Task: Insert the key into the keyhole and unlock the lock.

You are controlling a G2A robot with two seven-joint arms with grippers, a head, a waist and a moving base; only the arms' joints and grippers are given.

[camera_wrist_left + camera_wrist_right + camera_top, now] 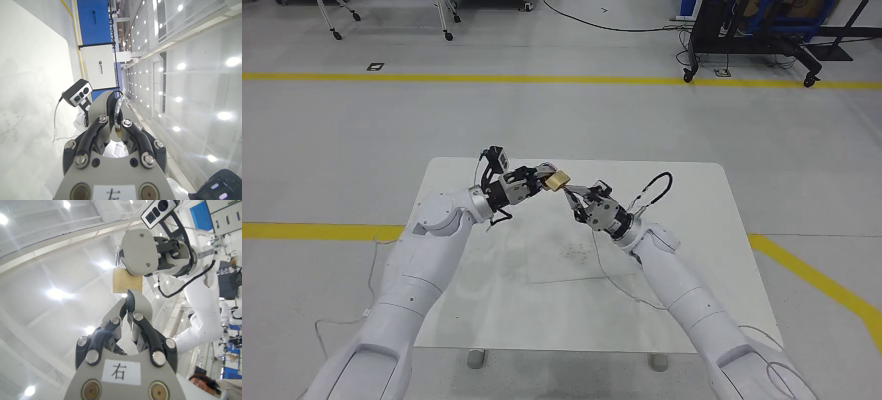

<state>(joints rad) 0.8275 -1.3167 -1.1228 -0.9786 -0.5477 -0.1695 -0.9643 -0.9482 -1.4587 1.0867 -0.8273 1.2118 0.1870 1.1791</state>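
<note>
**Lock and grippers, seen from above and from both wrists.** You find the brass lock [558,180] held in the air above the table [682,300], at about 11 o'clock from the tabletop's middle and close to its far edge.

The left gripper [546,177] comes at the lock from 9 o'clock. Its fingers are drawn narrow around the steel shackle [119,103], and the brass body hangs just past them.

The right gripper [578,194] stands at 4 o'clock of the lock. In the right wrist view its tips meet the lock's lower face, and its jaws are pinched nearly together. You cannot tell what they pinch, because the pads hide it.

**Room for moving.**
- From the lock toward 6 o'clock the white tabletop runs open to the near edge, bearing only faint dark marks [572,250].
- The side edges at 3 and 9 o'clock are well apart from both grippers.
- The far edge, at 12 o'clock, is near.
- Beyond it the grey floor carries a yellow line [542,77].
- A black wheeled stand [752,45] is at 1 o'clock, far off.

**Writing.**
- Each gripper's base bears a white label [114,193] [121,371] with one printed character.
- A blue panel [90,20] and a white panel [100,68] behind the table carry printed marks.
</note>
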